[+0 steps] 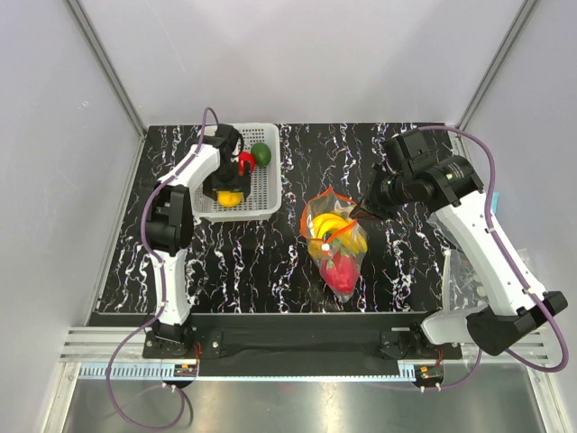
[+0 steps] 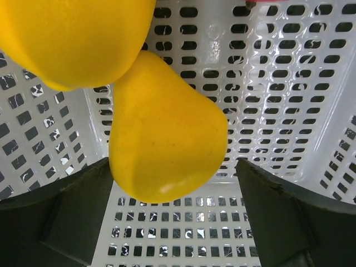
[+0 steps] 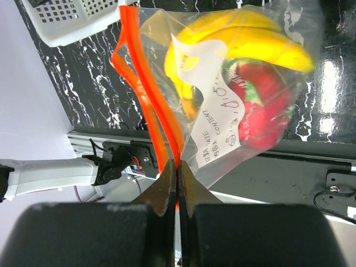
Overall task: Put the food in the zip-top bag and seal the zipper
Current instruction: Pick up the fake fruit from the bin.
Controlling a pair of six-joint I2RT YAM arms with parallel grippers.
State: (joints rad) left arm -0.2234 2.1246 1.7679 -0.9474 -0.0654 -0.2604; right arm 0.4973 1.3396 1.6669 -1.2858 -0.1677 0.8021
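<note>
step: fetch fruit | left hand (image 2: 172,217) spread around yellow fruit (image 2: 167,133) | right hand (image 3: 177,183) pinches zipper (image 3: 128,28) | next: squeeze, lift

The right hand (image 3: 177,167) pinches the zipper (image 3: 130,33) of the zip-top bag (image 3: 222,83) holding food (image 3: 261,41).

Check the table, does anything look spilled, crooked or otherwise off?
Nothing is spilled or damaged. One oddity: the orange zipper of the zip-top bag gapes, its two strips bowed apart beyond the spot the right jaws pinch, with the banana bunch inside.
</note>
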